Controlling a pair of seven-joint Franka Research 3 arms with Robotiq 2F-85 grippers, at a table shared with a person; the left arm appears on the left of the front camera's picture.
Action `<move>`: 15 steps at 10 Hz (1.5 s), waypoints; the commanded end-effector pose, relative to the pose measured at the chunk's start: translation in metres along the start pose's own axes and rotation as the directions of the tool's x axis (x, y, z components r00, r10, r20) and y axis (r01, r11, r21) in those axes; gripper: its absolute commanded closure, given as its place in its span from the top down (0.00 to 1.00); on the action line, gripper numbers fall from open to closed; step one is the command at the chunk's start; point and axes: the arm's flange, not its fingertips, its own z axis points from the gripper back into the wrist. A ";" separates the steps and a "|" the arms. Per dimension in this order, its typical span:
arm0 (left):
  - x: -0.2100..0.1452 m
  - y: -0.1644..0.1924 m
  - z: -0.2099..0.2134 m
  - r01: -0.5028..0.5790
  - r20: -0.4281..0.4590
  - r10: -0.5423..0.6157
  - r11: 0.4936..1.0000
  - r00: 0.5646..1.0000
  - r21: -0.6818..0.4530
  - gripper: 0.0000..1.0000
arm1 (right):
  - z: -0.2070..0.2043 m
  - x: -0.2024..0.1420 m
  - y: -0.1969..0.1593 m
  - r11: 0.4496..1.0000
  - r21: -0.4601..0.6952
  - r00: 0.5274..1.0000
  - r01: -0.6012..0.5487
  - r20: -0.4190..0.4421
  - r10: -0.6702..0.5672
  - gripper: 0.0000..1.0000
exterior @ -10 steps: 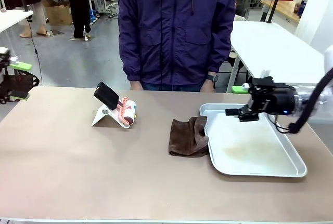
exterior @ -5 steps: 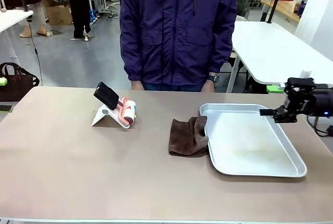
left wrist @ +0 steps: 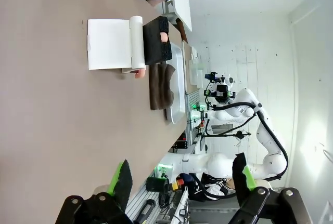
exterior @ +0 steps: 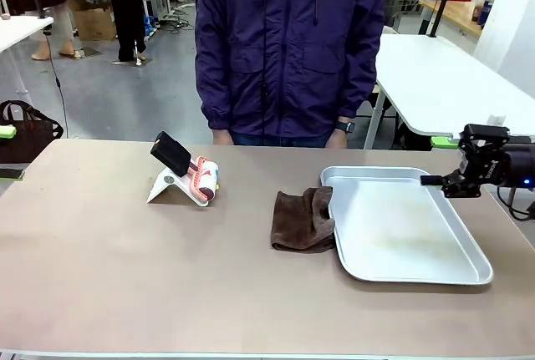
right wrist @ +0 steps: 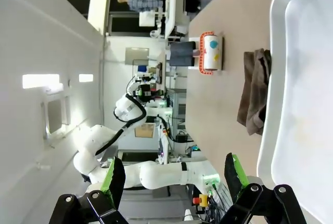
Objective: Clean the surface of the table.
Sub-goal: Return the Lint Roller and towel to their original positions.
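Moved: right gripper (exterior: 435, 180) has pulled back off the tray to the table's right edge; everything on the table lies as it did.
Table (exterior: 125, 276): taupe top running edge to edge under all of it, wiping not yet begun by the look of it.
Left gripper (left wrist: 182, 180): jaws spread, empty, off the table's left edge.
Phone stand (exterior: 180, 178): toward the far edge, left of centre.
Brown cloth (exterior: 303, 220): bunched mid-table, touching the tray's left rim.
Tray (exterior: 468, 275): right side, near the right edge.
Right gripper jaws: spread wide, empty.
Risk: grabbing the cloth could catch the rim and shove the tray.
Room: broad bare stretch along the near edge and left half.
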 end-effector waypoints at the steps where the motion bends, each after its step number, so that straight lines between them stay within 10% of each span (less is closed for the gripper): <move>1: -0.006 -0.004 -0.001 0.007 -0.001 -0.007 1.000 1.000 -0.009 1.00 | -0.001 -0.001 0.002 1.000 0.004 1.000 -0.018 -0.013 0.018 1.00; 15: -0.006 -0.004 -0.001 0.007 -0.001 -0.007 1.000 1.000 -0.009 1.00 | -0.001 -0.001 0.002 1.000 0.004 1.000 -0.018 -0.013 0.018 1.00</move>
